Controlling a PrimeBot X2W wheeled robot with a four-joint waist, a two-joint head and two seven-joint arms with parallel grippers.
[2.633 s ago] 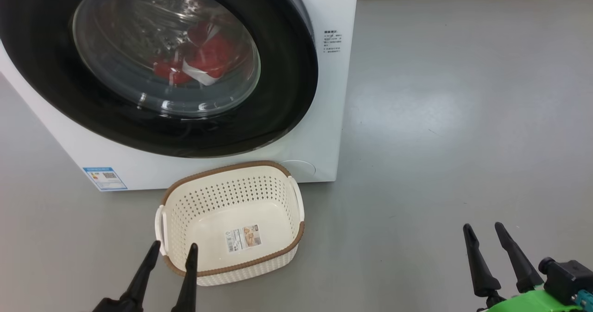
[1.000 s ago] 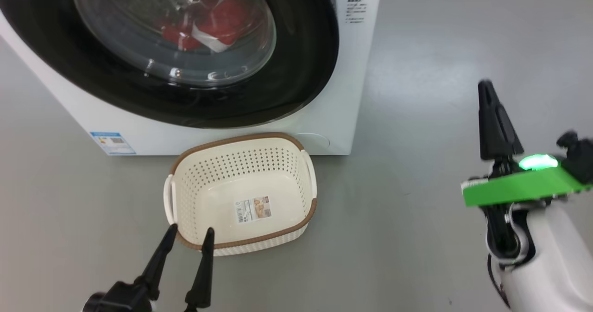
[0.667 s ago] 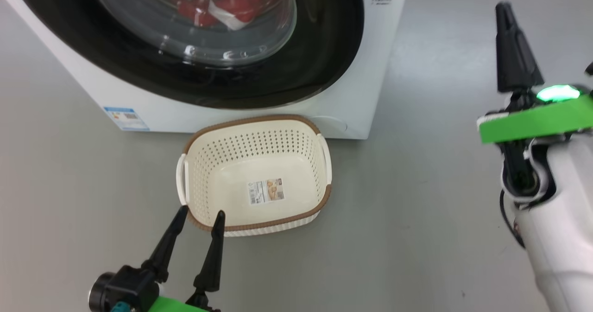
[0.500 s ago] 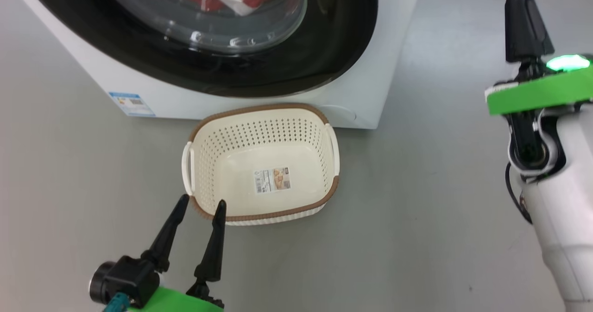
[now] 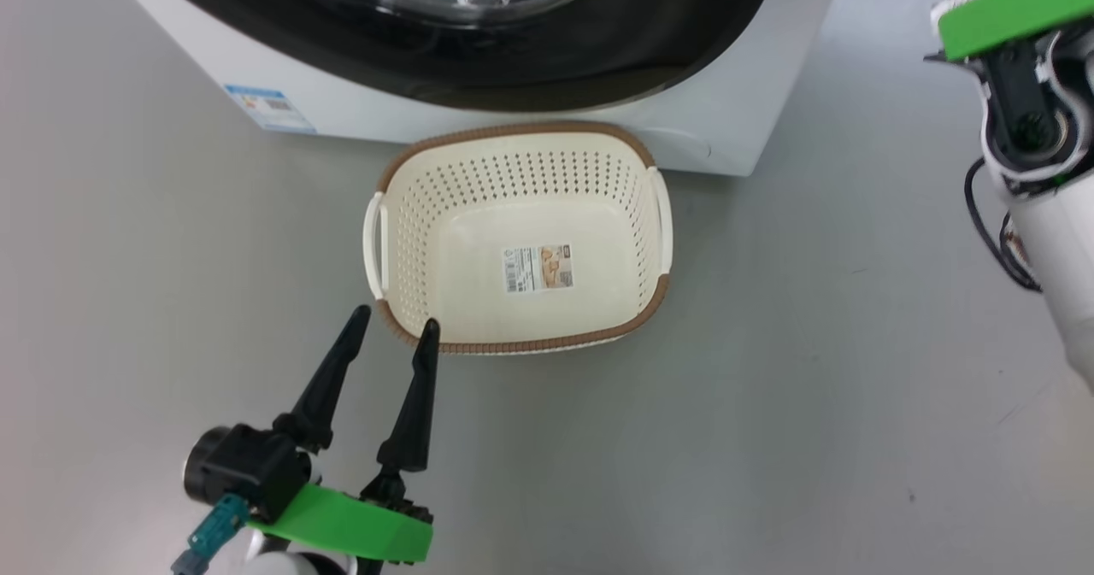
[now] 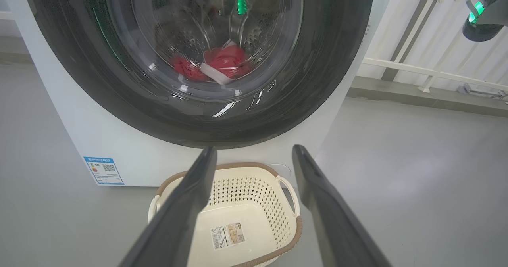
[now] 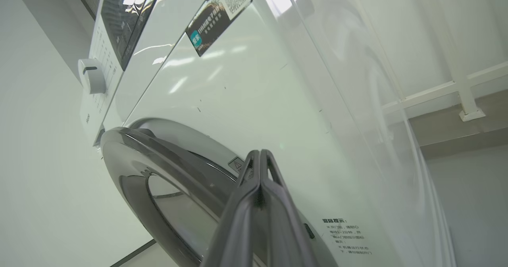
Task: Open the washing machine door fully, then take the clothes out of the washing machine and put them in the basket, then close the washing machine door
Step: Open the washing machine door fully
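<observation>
The washing machine (image 5: 752, 122) stands at the top of the head view, its door (image 5: 598, 71) lying against the front. The left wrist view shows the door's black rim (image 6: 325, 80) and the red clothes (image 6: 230, 58) behind the glass. The basket (image 5: 637, 143) sits empty on the floor before the machine. My left gripper (image 5: 395, 319) hangs open at the basket's near left corner, holding nothing. My right gripper (image 7: 260, 156) is shut, fingers pressed together, raised beside the door's edge (image 7: 131, 148) on the machine's right front. In the head view the right wrist's green plate (image 5: 1017, 7) is at the upper right.
Grey floor (image 5: 812, 370) spreads open to the right of the basket and in front of it. A blue label (image 5: 267, 107) marks the machine's lower left front. A white railing (image 6: 416, 72) runs behind the machine on the right. A round knob (image 7: 91, 76) sits on the control panel.
The head camera has dipped, so the machine and basket slid up and right in the picture. My right arm, earlier low and open, has shut and risen until its fingers left the top edge.
</observation>
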